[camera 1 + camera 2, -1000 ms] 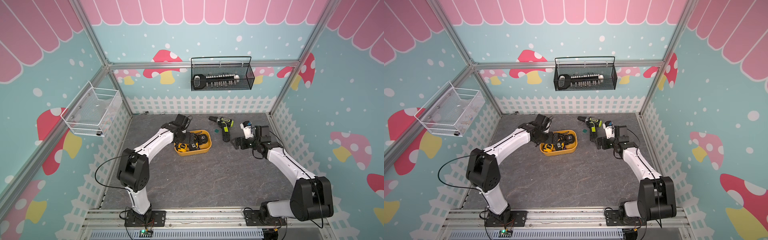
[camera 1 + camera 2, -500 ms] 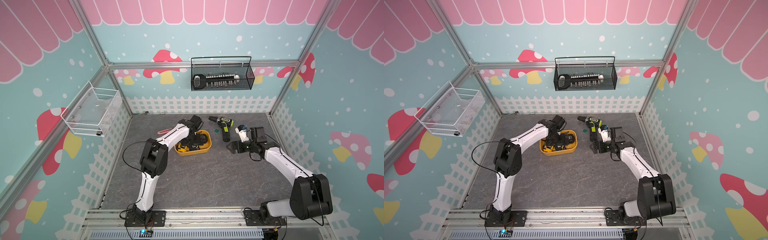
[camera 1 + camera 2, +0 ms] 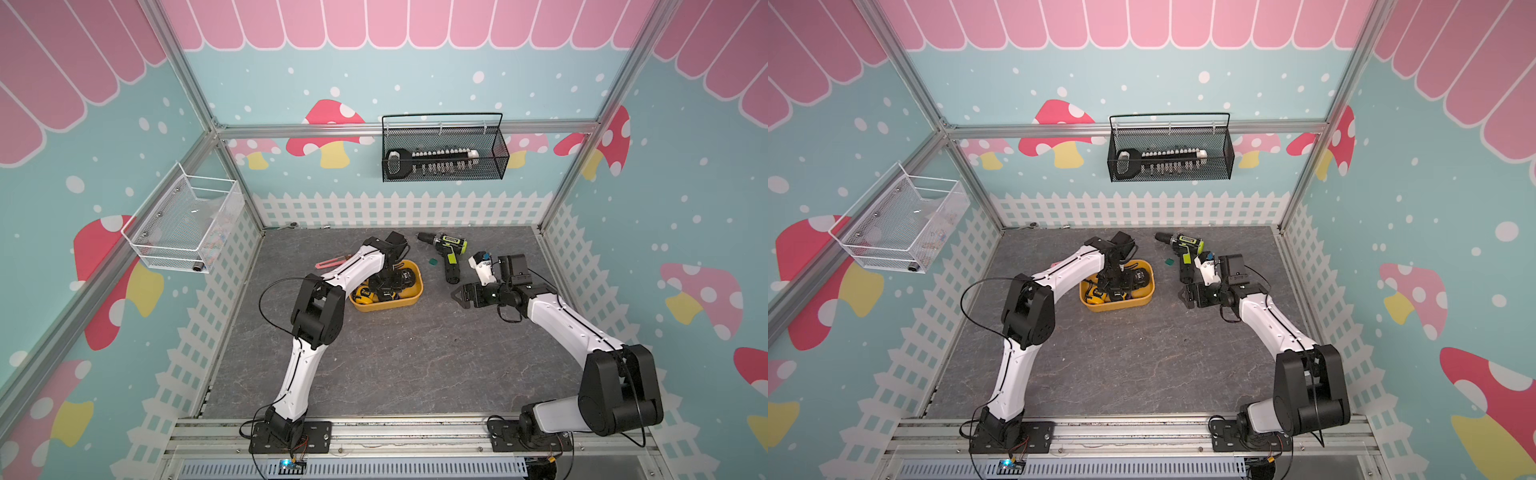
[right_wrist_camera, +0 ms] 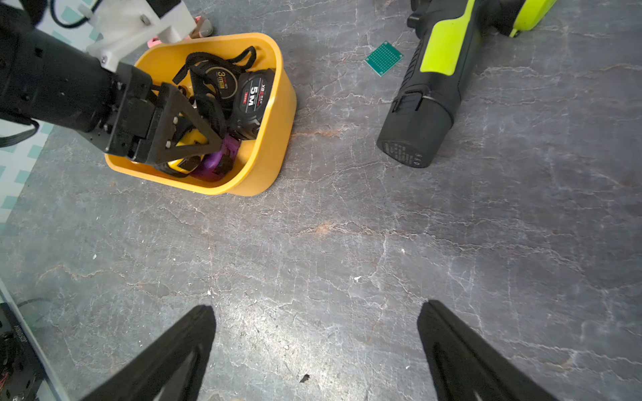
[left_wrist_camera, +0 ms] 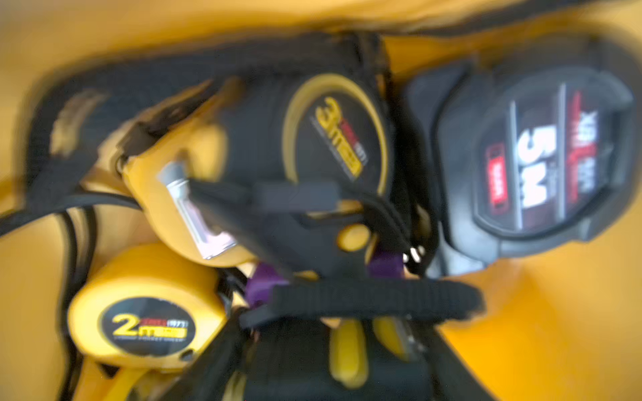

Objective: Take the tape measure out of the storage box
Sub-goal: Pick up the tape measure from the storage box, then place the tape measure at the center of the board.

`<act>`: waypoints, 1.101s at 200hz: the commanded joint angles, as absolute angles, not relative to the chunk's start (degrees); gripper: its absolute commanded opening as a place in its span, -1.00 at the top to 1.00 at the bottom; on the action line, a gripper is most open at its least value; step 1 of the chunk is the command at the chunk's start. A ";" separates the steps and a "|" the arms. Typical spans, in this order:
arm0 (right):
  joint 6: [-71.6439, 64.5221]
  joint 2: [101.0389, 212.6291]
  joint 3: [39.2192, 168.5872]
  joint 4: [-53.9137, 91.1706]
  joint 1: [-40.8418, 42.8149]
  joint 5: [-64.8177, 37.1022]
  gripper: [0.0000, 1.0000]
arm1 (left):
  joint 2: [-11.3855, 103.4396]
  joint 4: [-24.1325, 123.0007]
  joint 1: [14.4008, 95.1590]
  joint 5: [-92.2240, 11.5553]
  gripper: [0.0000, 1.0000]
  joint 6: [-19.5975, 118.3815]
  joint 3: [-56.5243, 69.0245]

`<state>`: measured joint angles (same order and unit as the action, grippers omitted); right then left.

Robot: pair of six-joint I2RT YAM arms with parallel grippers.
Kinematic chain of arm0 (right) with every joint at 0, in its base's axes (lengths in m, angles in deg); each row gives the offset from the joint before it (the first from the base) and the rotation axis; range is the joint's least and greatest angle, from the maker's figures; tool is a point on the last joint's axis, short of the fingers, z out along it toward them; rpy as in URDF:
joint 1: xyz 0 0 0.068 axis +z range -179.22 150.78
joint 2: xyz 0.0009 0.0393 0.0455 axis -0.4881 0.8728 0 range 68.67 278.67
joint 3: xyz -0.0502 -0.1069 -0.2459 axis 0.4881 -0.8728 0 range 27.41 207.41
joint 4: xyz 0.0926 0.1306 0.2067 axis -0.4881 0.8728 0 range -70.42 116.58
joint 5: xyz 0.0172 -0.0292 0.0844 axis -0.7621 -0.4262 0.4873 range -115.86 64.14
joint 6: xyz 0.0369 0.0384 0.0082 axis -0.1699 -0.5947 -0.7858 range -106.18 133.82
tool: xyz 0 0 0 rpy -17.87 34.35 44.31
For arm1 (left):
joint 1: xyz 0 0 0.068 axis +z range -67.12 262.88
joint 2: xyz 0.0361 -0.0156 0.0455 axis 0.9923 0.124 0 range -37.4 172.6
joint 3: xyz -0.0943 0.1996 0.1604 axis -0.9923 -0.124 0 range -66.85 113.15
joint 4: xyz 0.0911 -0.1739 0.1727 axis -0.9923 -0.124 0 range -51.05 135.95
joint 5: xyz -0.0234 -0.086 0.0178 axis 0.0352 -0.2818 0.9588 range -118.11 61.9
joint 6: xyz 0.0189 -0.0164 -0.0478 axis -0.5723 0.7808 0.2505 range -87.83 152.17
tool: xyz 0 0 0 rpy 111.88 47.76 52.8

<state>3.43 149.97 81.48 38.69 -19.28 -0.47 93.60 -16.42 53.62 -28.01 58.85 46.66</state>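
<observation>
While the left gripper (image 4: 217, 151) sat inside the storage box (image 4: 267, 152) among three tape measures (image 4: 255, 95), whether it pinched one could not be told; the right gripper (image 4: 316, 326) hovered spread over the table (image 4: 347, 243), right of the box.

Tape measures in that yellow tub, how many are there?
3 show: the 3m in the tub's middle, the black 5M at the end nearer the drill, the yellow 2m at the opposite end. A purple item among them may be a fourth; unclear.
</observation>
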 commanded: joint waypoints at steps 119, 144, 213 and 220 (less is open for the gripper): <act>-16.90 150.48 68.03 -5.54 -4.84 4.91 -0.85 | 74.67 -2.88 56.20 -43.41 0.18 79.31 39.28; -21.83 154.26 68.31 -15.55 -1.54 0.49 -0.80 | 71.57 2.27 56.03 -46.43 0.16 84.52 33.68; -30.01 166.89 73.49 -33.86 1.87 -0.48 -0.56 | 68.44 5.51 54.06 -48.69 0.16 86.00 28.31; -30.58 167.76 73.69 -34.97 1.89 -0.35 -0.53 | 68.33 5.85 53.97 -48.89 0.16 86.05 27.76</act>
